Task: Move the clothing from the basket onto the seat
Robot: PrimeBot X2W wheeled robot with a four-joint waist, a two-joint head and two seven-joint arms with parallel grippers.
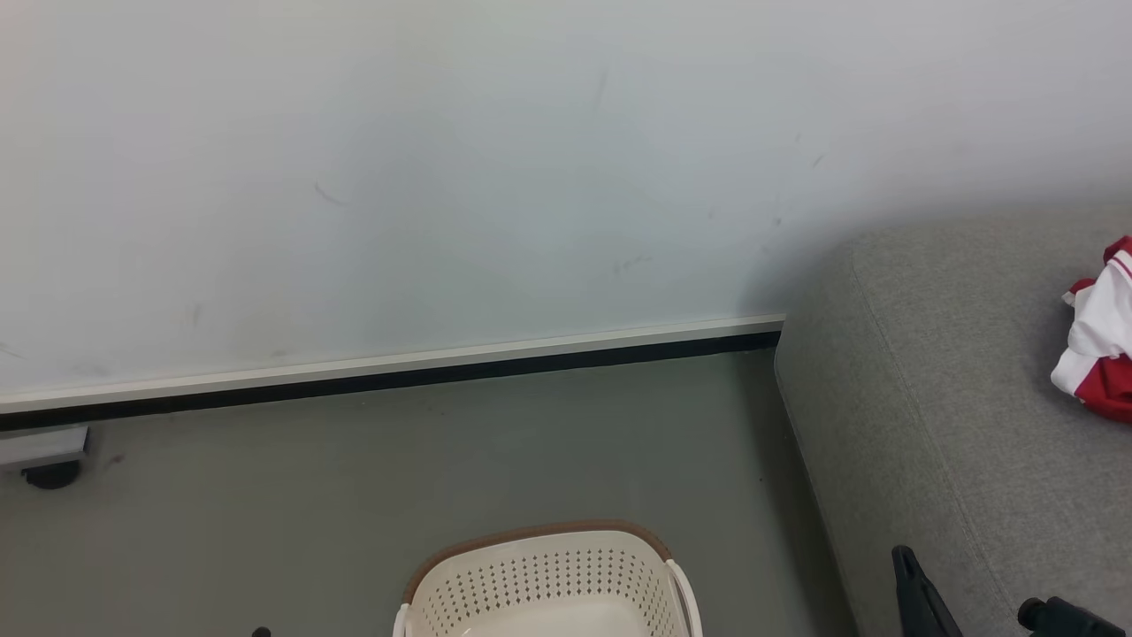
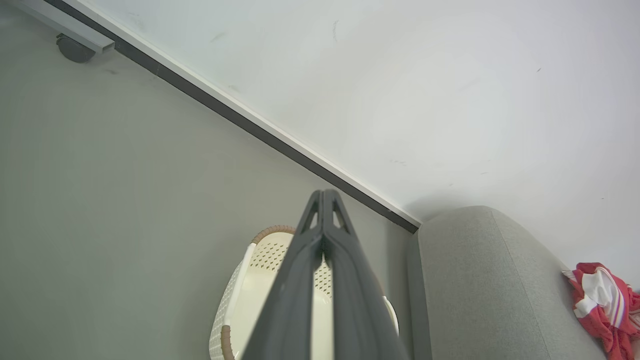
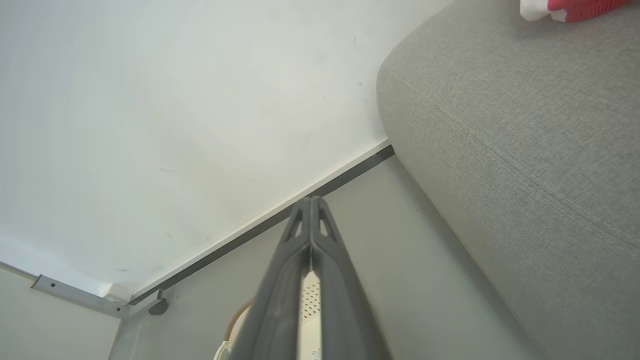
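Clothing (image 1: 1101, 345) lies crumpled on the seat (image 1: 955, 398), well ahead and to the right of the right pincer (image 3: 310, 199); basket (image 1: 548, 579) sits below both pincers, its visible inside bare; left pincer (image 2: 322, 192) clenched on nothing, right likewise; judged: transfer done, nothing left to carry.

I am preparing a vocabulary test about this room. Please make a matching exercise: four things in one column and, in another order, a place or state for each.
Column one:
1. soft red and white clothing
2. oval cream-white perforated plastic basket
3. large grey woven-fabric sofa
4. left hand with two dark fingers

Column two:
A. stands on the floor
B. shut, holding nothing
C. lies crumpled on the sofa
D. has a stitched seam

Pairs: 1-C, 2-A, 3-D, 4-B.
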